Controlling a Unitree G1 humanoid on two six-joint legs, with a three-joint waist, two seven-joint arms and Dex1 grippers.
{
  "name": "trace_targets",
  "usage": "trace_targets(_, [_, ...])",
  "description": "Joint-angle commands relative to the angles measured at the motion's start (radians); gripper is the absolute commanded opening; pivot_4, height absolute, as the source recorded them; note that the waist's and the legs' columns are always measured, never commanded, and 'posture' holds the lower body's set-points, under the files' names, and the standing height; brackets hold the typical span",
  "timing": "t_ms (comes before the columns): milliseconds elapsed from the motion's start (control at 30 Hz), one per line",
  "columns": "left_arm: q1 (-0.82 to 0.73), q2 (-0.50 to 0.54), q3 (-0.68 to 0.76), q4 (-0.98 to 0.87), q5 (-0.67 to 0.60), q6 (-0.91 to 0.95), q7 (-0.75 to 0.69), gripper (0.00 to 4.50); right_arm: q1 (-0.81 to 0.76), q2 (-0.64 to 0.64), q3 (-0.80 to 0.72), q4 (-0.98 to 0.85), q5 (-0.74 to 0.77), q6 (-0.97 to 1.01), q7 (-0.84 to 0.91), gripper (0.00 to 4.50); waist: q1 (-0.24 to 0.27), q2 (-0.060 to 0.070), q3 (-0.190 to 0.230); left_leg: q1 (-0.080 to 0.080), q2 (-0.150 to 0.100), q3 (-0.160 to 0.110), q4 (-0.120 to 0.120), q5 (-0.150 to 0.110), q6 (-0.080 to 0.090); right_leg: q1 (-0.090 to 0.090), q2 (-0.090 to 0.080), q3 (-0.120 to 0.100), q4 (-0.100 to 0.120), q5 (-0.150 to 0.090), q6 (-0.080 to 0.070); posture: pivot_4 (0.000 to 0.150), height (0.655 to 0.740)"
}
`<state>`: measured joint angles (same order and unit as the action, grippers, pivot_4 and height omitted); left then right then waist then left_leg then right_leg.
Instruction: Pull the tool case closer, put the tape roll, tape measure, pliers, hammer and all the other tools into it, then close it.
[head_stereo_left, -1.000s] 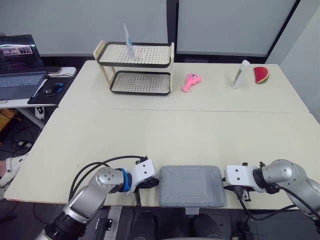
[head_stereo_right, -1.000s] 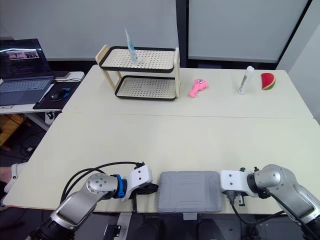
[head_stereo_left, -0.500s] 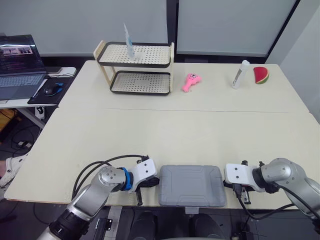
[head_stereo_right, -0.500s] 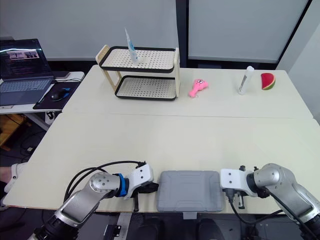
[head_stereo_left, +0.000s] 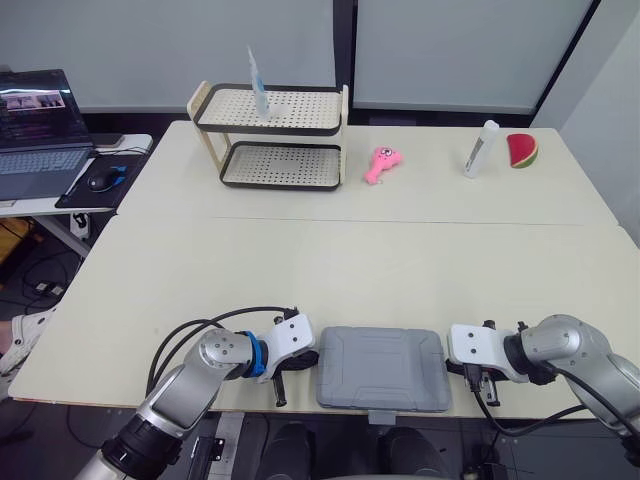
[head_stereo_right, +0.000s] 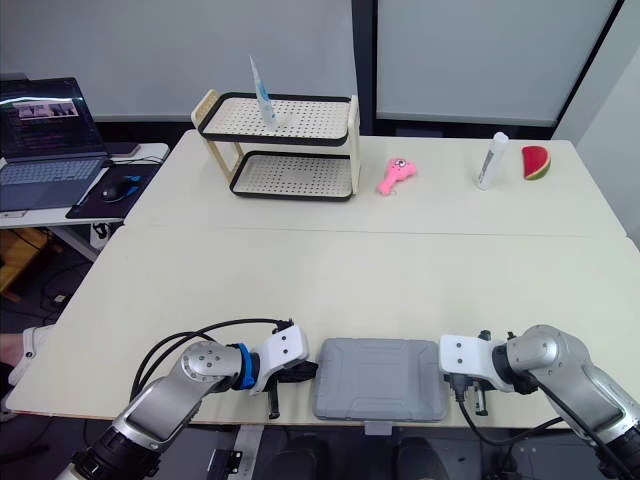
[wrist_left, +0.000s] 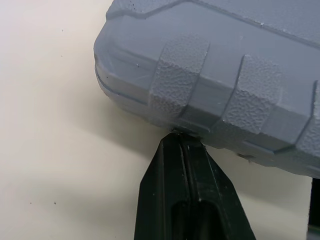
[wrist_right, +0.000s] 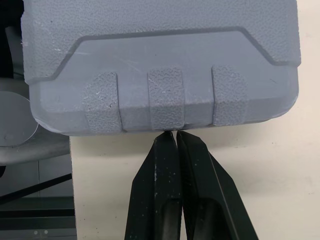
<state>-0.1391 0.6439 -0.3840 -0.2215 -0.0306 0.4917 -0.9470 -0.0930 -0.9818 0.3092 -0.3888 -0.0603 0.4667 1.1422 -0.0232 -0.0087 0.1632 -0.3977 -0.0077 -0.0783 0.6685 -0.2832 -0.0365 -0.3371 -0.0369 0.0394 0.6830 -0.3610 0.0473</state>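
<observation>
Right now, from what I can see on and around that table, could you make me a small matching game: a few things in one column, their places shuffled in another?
Things:
1. tool case
2. rack
3. watermelon slice
4. laptop

Places:
A. far right corner of the table
B. off the table, to the robot's left
C. near edge, between the left gripper and right gripper
D. far side, left of the pink toy

Pairs: 1-C, 2-D, 3-A, 4-B
</observation>
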Motion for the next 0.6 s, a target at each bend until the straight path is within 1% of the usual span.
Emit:
trace_targets(33, [0.008,0.02,0.029,-0.031,-0.015,-0.032,-0.008,0.0,-0.01,-0.014,-0.025,-0.042,0.012,-0.005,0.004,0.02,0.0,0.0,0.0,0.0,0.0,0.0,0.0,0.0,0.0,0.0,0.0,0.0,0.0,0.0,0.0,0.15,0.729])
trace_targets(167, [0.071,0.126,0.169,-0.026,-0.073,-0.08,-0.044,0.0,0.029,-0.077,-0.138,-0.017,0.054,-0.034,0.016,0.02,-0.002,0.0,0.0,0.0,0.001,0.0,0.0,0.0,0.0,-0.001,0.0,0.0,0.0,0.0,0.0,0.15,0.729])
trace_targets(333, [0.148,0.213,0.364,-0.002,-0.153,-0.184,-0.085,0.0,0.1,-0.133,-0.317,0.053,0.13,-0.222,0.046,0.02,-0.001,0.0,0.0,0.0,0.001,0.0,-0.001,0.0,0.0,0.0,-0.002,0.0,0.0,0.0,0.0,0.15,0.729])
trace_targets(433, [0.194,0.273,0.499,0.013,-0.182,-0.233,-0.106,0.0,0.158,-0.17,-0.478,0.096,0.232,-0.333,0.15,0.02,0.0,0.0,0.0,0.0,0.001,0.0,-0.001,0.0,0.0,0.0,-0.003,0.0,-0.001,0.0,0.0,0.15,0.729])
trace_targets(533, [0.233,0.317,0.575,0.01,-0.214,-0.256,-0.147,0.0,0.201,-0.217,-0.586,0.122,0.312,-0.342,0.255,0.02,-0.001,0.0,0.0,0.001,0.001,0.001,-0.001,0.0,0.0,0.0,-0.002,0.0,-0.001,0.0,0.0,0.15,0.729])
trace_targets(600, [0.257,0.34,0.61,-0.001,-0.237,-0.257,-0.178,0.0,0.204,-0.239,-0.637,0.141,0.352,-0.33,0.296,0.02,-0.003,0.0,0.0,0.002,0.001,0.001,-0.001,0.0,0.0,0.001,-0.002,0.0,-0.001,0.0,0.0,0.15,0.729])
